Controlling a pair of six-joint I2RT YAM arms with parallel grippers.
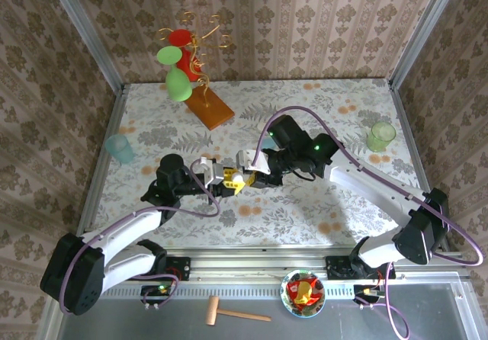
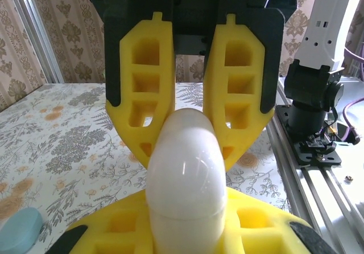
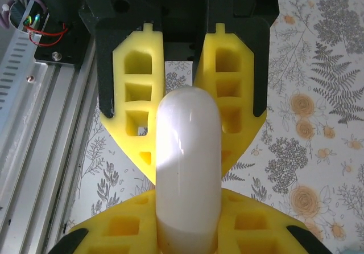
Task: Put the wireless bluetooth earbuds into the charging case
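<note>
The white, glossy, pebble-shaped charging case (image 2: 185, 174) is held closed above the middle of the table, one end in each gripper. My left gripper (image 2: 185, 211) is shut on its near end with yellow foam fingers (image 2: 122, 225). From the opposite side my right gripper (image 3: 187, 208) is shut on the case (image 3: 187, 151). In the top view the two grippers, left (image 1: 227, 178) and right (image 1: 248, 178), meet tip to tip. The earbuds are out of view.
A pale blue oval case (image 2: 20, 231) lies on the table, behind the right gripper. A teal cup (image 1: 120, 148) stands at the left edge, a green cup (image 1: 380, 136) at the right. A wooden stand with ornaments (image 1: 210, 110) is at the back.
</note>
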